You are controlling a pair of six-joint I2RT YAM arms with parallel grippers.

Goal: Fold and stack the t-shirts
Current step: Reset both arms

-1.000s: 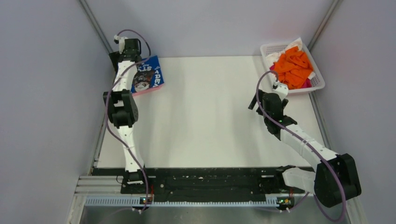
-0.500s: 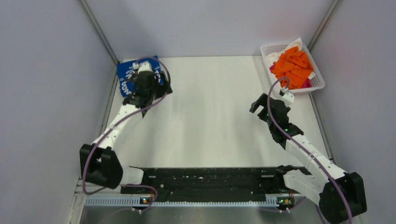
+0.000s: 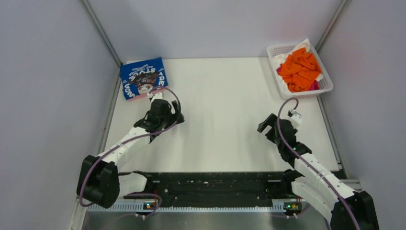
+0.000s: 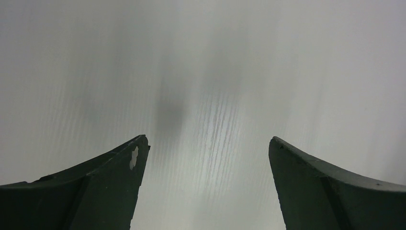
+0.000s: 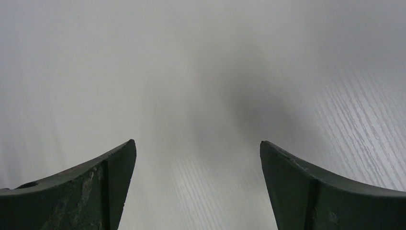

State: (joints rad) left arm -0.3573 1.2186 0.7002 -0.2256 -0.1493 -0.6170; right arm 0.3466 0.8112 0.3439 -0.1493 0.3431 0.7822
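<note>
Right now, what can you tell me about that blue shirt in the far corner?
The blue t-shirt is soft royal-blue cloth, folded into a neat rectangle, with white lettering ringing a dark picture on its upper face. It lies flat and slightly askew in the far left corner of the table, close to the wall. A thin pink layer peeks out along its near edge, apparently another folded garment beneath it. Nothing else touches it.

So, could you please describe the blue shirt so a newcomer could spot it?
Go to the far left corner of the white table. A folded royal blue t-shirt lies there. White lettering around a dark picture sets it apart from the orange shirts in the far-right basket.
</note>
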